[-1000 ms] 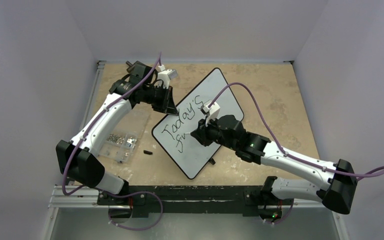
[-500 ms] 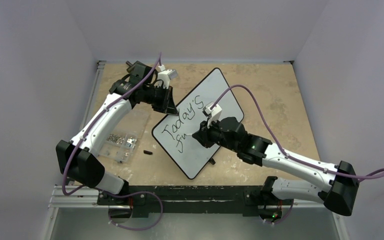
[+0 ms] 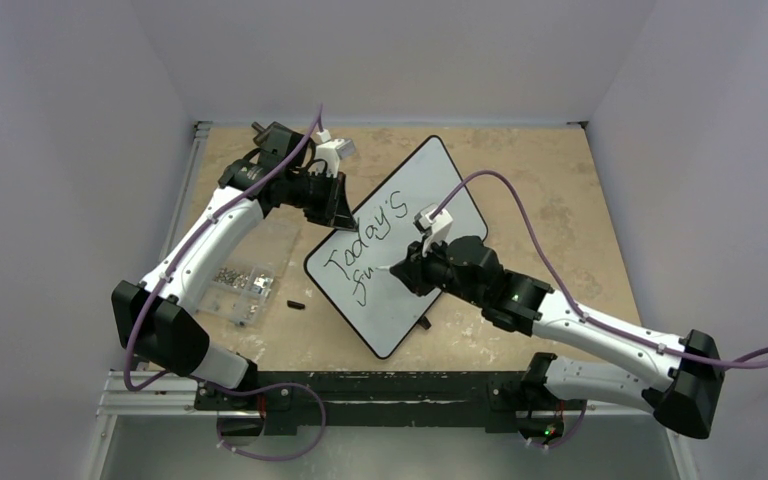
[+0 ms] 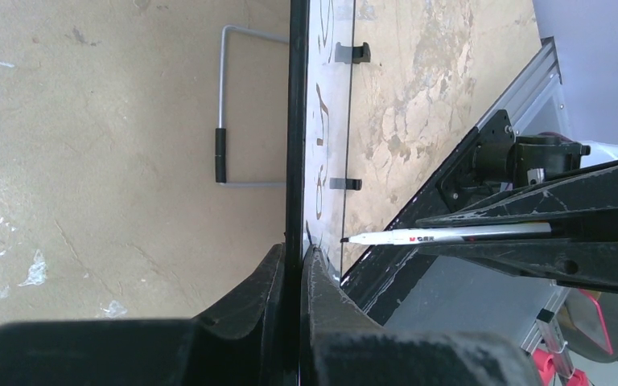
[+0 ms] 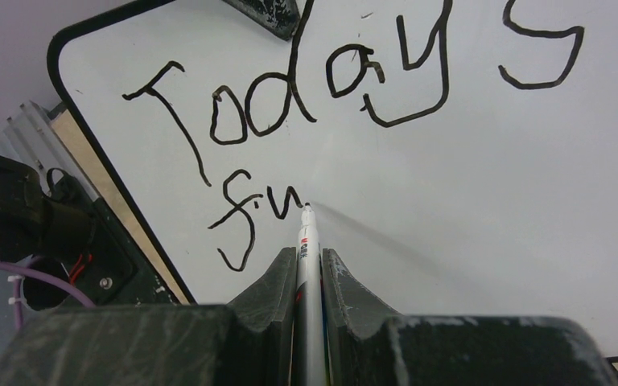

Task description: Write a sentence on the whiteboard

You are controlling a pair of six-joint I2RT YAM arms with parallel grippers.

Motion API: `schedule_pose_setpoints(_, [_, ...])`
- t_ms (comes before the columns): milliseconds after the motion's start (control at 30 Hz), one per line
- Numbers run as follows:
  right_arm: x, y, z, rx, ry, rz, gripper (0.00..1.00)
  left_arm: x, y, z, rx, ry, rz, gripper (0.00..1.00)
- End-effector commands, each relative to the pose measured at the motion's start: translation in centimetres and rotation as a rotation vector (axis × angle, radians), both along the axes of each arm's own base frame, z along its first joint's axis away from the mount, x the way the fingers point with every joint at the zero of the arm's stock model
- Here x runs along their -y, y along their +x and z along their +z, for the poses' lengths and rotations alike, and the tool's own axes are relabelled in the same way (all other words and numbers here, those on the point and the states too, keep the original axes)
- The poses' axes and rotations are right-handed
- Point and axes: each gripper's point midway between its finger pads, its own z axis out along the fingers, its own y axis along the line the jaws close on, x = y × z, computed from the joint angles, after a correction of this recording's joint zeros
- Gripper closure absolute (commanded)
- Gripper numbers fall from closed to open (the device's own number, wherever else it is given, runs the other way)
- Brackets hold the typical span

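Observation:
The whiteboard (image 3: pixel 430 180) stands tilted in the middle of the table, its thin black rim seen edge-on in the left wrist view (image 4: pixel 296 121). My left gripper (image 3: pixel 338 212) (image 4: pixel 296 253) is shut on the board's upper left edge. The sentence (image 3: pixel 365 235) (image 5: pixel 290 104) reads "Today's" with "fu" on the line below. My right gripper (image 3: pixel 400 268) (image 5: pixel 309 256) is shut on a white marker (image 5: pixel 306 241) (image 4: pixel 451 235). The marker's black tip touches the whiteboard (image 5: pixel 491 201) just after the "u".
A clear plastic box of screws (image 3: pixel 240 282) lies left of the board, under the left arm. A small black cap (image 3: pixel 295 304) sits beside it. The board's wire stand (image 4: pixel 233 104) rests behind it. A black foot (image 3: pixel 423 323) sticks out at the board's near edge.
My right gripper has slid a little to the right with the marker, along the second line of writing. The left arm and the board have not moved.

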Motion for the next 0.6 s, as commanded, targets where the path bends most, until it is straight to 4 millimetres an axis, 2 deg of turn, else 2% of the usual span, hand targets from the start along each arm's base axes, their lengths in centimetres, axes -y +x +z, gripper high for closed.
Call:
schedule_pose_setpoints(0, [0.2, 1.0, 3.7, 0.069, 0.092, -0.053, 1.0, -1.5, 1.7, 0.6, 0.103, 0.059, 0.067, 1.0])
schedule_pose_setpoints(567, [-1.4, 3.6, 6.3, 0.123, 0.148, -0.083, 1.0, -1.4, 1.7, 0.7, 0.102, 0.056, 0.066, 1.0])
